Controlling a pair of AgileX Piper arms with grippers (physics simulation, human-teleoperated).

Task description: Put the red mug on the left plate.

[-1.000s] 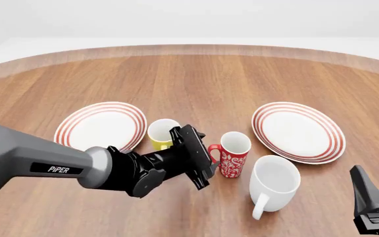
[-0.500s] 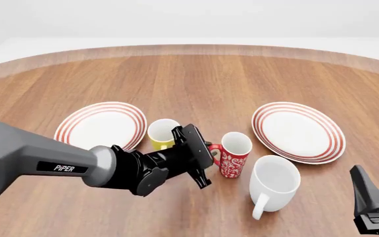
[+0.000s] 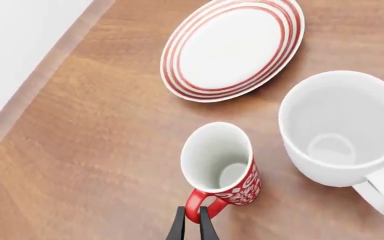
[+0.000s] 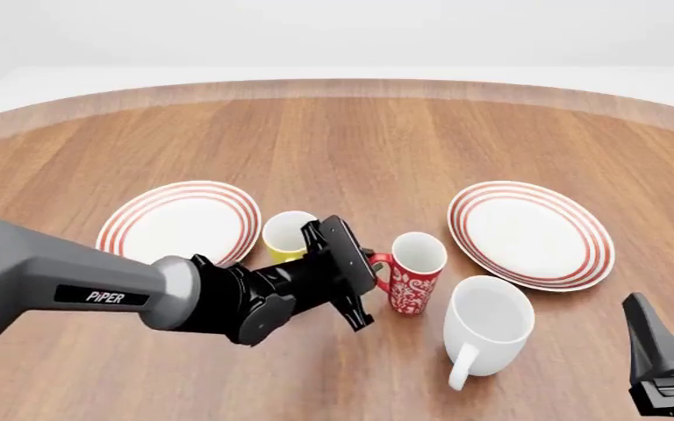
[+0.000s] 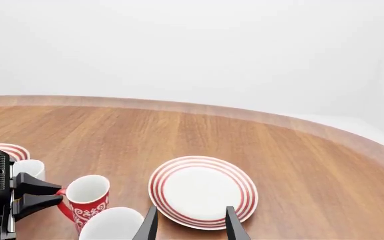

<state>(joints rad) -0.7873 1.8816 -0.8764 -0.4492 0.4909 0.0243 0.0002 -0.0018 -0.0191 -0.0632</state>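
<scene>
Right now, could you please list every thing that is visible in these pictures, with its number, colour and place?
red mug: one, red with white floral pattern, white inside, upright at table centre, handle between the left gripper's fingers.
yellow mug: one, yellow, white inside, beside the left plate, partly hidden by the left arm.
white mug: one, plain white, larger, near side, right of the red mug.
left plate: one, white with red rings, left.
right plate: one, same look, right.
table: one, brown wood.
left gripper: black, closed on the red mug's handle.
right gripper: black, open, holding nothing, near right edge.
</scene>
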